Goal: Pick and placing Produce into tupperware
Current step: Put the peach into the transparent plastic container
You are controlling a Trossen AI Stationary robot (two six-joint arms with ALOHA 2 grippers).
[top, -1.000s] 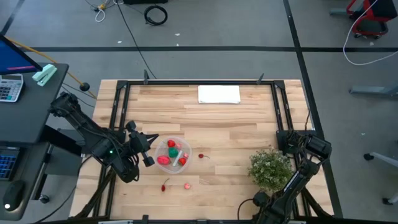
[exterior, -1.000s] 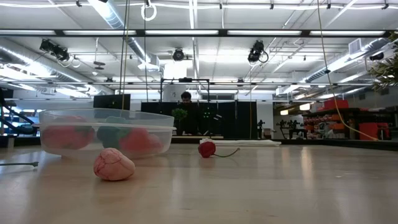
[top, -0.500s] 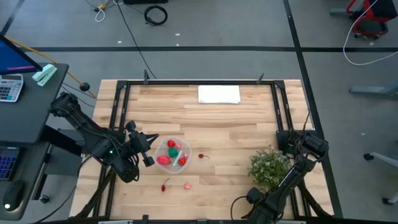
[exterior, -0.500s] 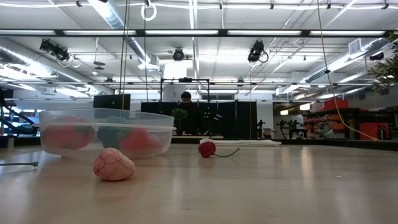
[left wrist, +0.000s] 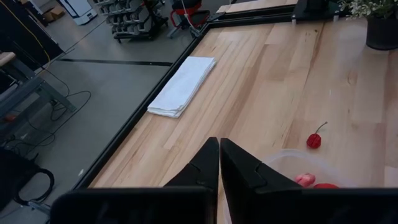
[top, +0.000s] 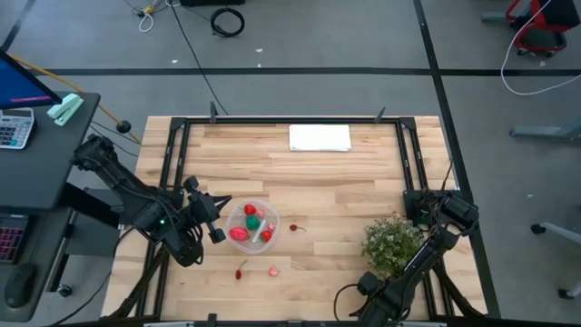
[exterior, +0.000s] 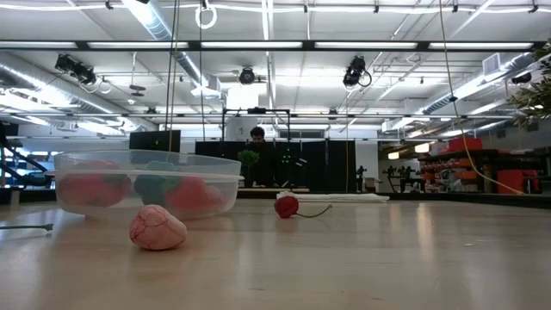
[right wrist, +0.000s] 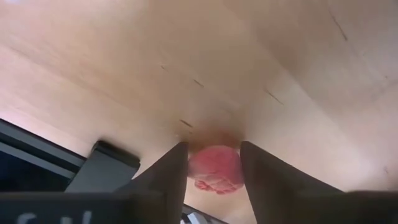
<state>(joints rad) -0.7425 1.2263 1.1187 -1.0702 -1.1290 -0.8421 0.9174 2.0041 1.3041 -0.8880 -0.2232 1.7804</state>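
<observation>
The round clear tupperware (top: pixel 252 222) stands left of the table's middle with red, pink and green produce inside. It also shows in the low view (exterior: pixel 146 182). On the wood lie a red cherry (top: pixel 294 227), a second stemmed cherry (top: pixel 241 271) and a pink piece (top: pixel 273 270). My left gripper (left wrist: pixel 219 155) is shut and hangs just left of the tupperware (left wrist: pixel 305 168). My right gripper (right wrist: pixel 212 149) is at the table's near edge, its fingers on a pink produce piece (right wrist: pixel 214 169). In the high view, only its arm (top: pixel 399 272) shows plainly. My right gripper has the pink produce piece pinched between its two fingers, one on each of its opposite sides (right wrist: pixel 194 167). The fingers come steeply from above. Whether the piece rests on the wood or hangs just over it, I cannot tell.
A bushy green potted plant (top: pixel 395 245) stands at the near right, close to my right arm. A flat white sheet (top: pixel 320 137) lies at the far edge. A black frame rail (right wrist: pixel 99 165) runs along the near edge beside my right gripper. A person shows far behind the table.
My right arm has swung toward the table's left along the near edge. My left arm and the produce on the table have kept still.
</observation>
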